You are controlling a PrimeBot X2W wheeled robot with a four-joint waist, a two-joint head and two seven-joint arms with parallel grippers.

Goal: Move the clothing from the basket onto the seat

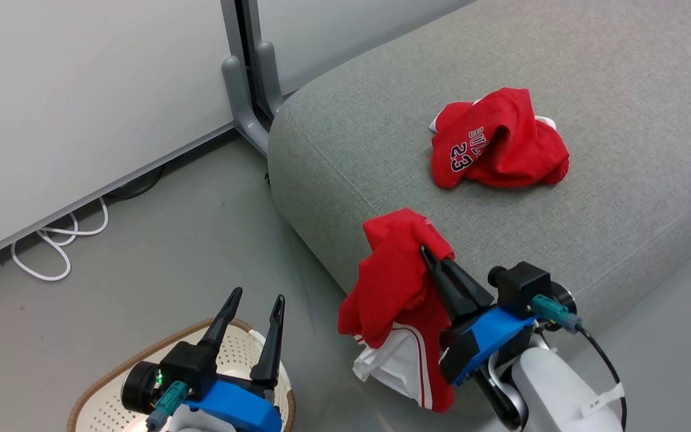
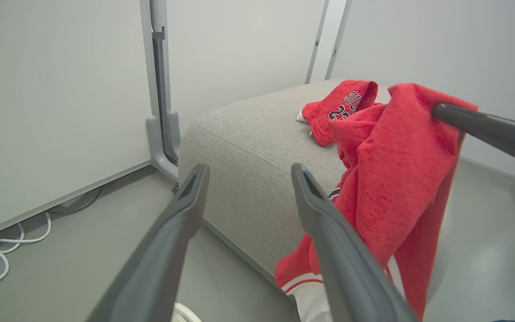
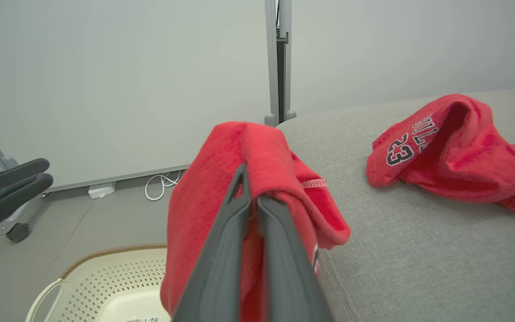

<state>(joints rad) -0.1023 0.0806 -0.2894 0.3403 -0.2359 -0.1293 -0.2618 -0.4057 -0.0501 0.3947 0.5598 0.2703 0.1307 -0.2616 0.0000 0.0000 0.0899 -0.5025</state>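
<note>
First shirt on the couch, second shirt not yet.
Right gripper pinches it; left gripper is wide apart, empty.

Lighting is bright, even and diffuse from overhead, without glare; shadows are faint and soft-edged, darkest on the floor beneath the seat; head view sharp; wrist views wide-angle, wall posts leaning at the edges, left tool softly blurred near lens.
</note>
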